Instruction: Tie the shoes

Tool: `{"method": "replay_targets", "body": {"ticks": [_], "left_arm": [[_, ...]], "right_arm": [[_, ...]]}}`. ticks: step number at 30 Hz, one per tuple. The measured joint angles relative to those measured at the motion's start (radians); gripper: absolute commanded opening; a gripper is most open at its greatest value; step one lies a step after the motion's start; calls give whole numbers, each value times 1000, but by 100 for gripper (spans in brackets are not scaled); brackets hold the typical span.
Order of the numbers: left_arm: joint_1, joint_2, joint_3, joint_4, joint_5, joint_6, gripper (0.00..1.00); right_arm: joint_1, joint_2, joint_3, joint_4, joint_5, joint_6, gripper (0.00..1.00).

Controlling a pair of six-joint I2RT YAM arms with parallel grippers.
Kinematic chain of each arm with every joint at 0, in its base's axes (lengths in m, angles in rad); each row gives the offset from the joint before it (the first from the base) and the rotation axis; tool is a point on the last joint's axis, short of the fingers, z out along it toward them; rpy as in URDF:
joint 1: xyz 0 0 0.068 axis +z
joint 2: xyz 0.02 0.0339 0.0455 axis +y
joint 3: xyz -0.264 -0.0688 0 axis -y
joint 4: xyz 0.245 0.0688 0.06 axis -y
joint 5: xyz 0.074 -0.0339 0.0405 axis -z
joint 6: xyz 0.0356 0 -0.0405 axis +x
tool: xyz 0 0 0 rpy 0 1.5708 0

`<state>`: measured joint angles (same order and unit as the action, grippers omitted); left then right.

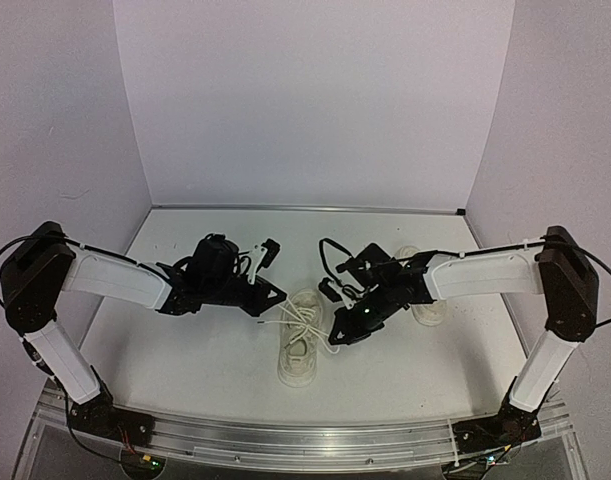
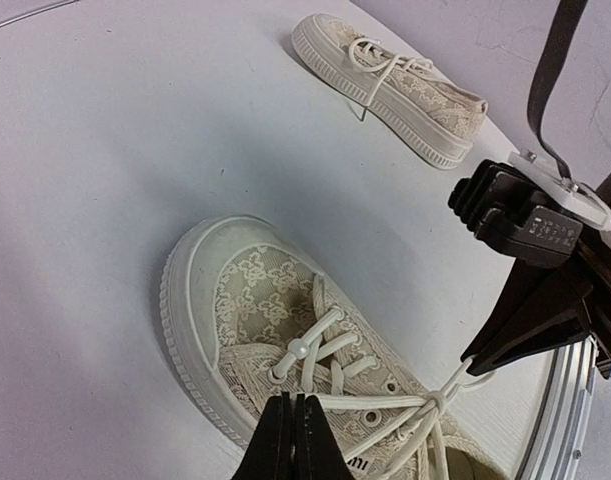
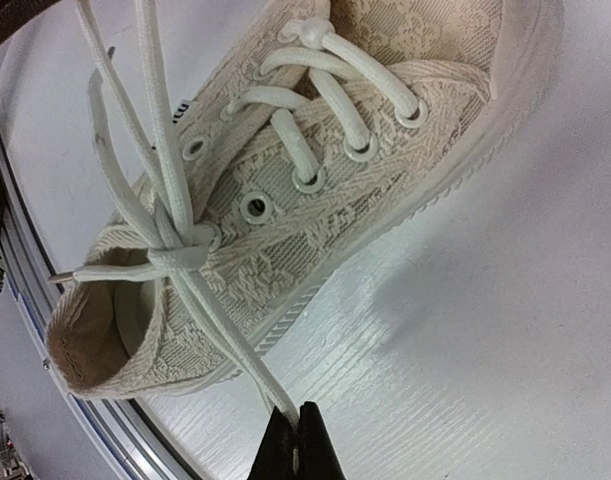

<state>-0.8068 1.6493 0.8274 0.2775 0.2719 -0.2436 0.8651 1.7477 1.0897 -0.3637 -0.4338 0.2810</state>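
A small cream-white lace-patterned fabric sneaker (image 1: 301,350) stands on the white bench (image 1: 205,360) between the two arms, near the middle, with its toe pointing away from the bases. Its thin white lace (image 3: 230,335) is threaded through metal eyelets and crossed into a simple knot (image 3: 180,252) above the tongue, near the shoe's opening.

The right gripper (image 3: 295,440) has its black fingers clamped on a loop of lace, which runs taut from the knot down over the shoe's side to the fingertips. The left gripper (image 2: 292,430) hovers low over the other side of the same shoe. Its fingers are pressed together, and another strand (image 2: 370,402) leads from their tips across to the knot.

The second matching cream-white sneaker (image 2: 390,85) lies well apart on the right side of the bench, partly under the right arm, its laces loose.
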Motion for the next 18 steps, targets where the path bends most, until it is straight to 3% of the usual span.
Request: {"method": "replay_targets", "body": {"ticks": [18], "left_arm": [[-2, -45, -36, -28, -41, 4, 0]], "right_arm": [[-66, 0, -9, 0, -2, -91, 0]]}}
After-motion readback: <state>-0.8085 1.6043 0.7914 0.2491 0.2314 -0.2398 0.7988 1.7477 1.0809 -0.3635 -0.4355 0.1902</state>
